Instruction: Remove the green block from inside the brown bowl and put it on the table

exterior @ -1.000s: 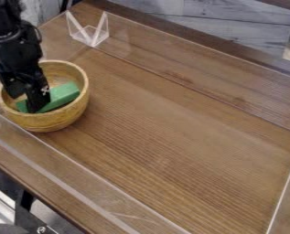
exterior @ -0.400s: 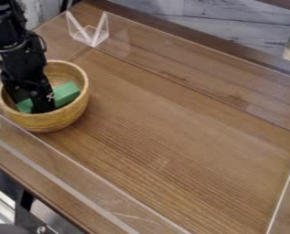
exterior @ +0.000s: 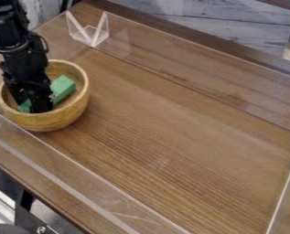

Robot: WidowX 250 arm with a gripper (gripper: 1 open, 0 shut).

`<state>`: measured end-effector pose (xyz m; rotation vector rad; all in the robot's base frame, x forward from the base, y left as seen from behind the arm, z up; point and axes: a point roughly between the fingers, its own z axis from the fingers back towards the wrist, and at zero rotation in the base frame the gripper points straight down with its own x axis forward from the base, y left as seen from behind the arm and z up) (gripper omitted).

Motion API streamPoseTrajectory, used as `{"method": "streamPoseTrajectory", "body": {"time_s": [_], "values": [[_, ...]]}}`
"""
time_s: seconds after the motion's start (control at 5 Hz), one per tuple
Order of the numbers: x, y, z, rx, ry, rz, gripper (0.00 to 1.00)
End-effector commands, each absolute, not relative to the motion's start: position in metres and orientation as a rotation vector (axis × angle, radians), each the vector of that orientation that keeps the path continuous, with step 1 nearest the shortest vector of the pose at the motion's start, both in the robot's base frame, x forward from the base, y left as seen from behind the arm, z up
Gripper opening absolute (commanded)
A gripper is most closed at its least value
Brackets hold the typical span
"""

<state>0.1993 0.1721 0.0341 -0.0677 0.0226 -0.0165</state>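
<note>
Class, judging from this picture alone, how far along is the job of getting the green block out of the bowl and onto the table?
Done: the gripper is down inside the brown bowl and shut on the green block. In hand: the grasp; the block is not yet lifted. Left: raising it over the rim and setting it on the table.

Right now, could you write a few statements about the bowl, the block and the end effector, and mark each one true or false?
1. The green block lies inside the brown bowl. True.
2. The end effector is down inside the bowl, at the block's left end. True.
3. The bowl stands in the middle of the table. False: it sits near the left edge.
4. The block already rests on the tabletop. False: it is in the bowl.
5. A second block lies on the table. False: none shows.
</note>
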Motion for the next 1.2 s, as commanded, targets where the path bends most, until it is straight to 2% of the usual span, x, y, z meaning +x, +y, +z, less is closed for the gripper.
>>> {"method": "streamPoseTrajectory", "body": {"time_s": [0.0,1.0], "values": [[0.206,0.177,0.049,-0.037,0.006,-0.016,0.00],[0.201,0.170,0.066,-0.064,0.079,0.018,0.00]]}}
